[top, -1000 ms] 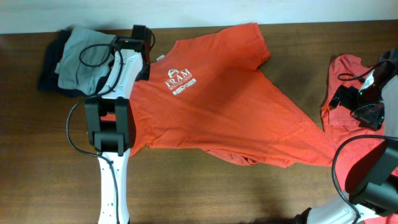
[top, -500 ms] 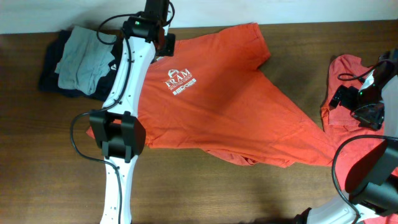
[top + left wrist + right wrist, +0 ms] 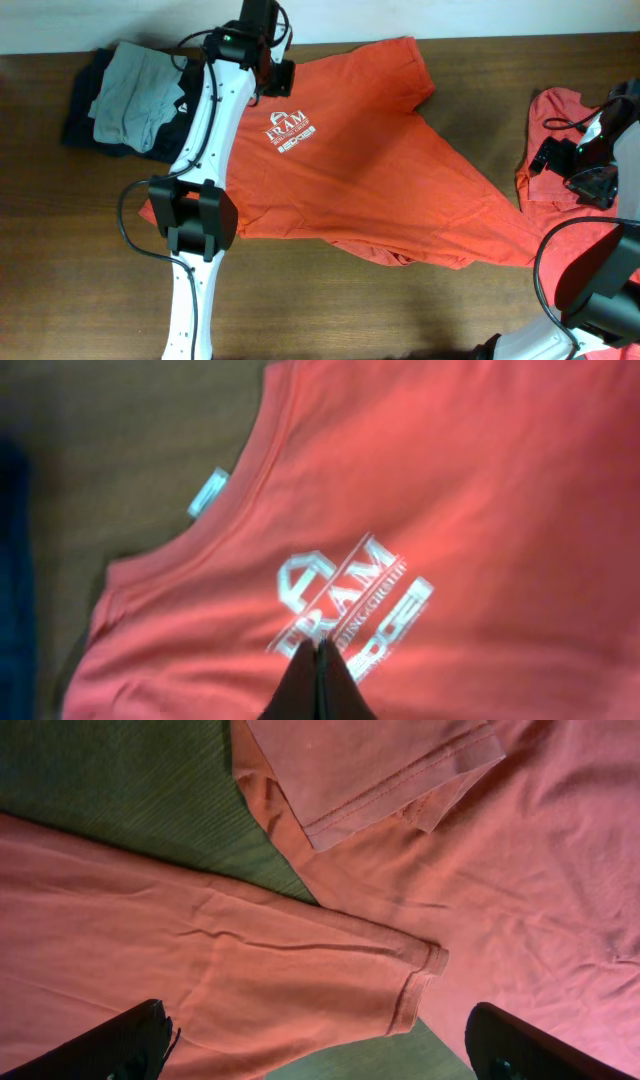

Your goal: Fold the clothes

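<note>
An orange-red T-shirt (image 3: 370,170) lies spread front-up across the middle of the table, its white chest logo (image 3: 290,133) showing. My left gripper (image 3: 278,80) hovers over the collar end, just above the logo (image 3: 350,600). Its fingers are shut (image 3: 320,652) with nothing between them. A white neck tag (image 3: 208,492) shows at the collar. A second orange-red shirt (image 3: 555,110) lies crumpled at the right edge. My right gripper (image 3: 577,168) hangs open above it. In the right wrist view a sleeve (image 3: 300,970) lies below the wide-apart fingers (image 3: 115,1045).
A pile of dark and grey clothes (image 3: 125,95) sits at the back left, beside the left arm. Bare brown wood (image 3: 400,310) runs along the front of the table. The table's far edge meets a white wall (image 3: 450,15).
The left arm has swung from beside the grey pile farther back and to the right, ending over the shirt's collar. Its fingers stayed shut. The right arm has not moved.
</note>
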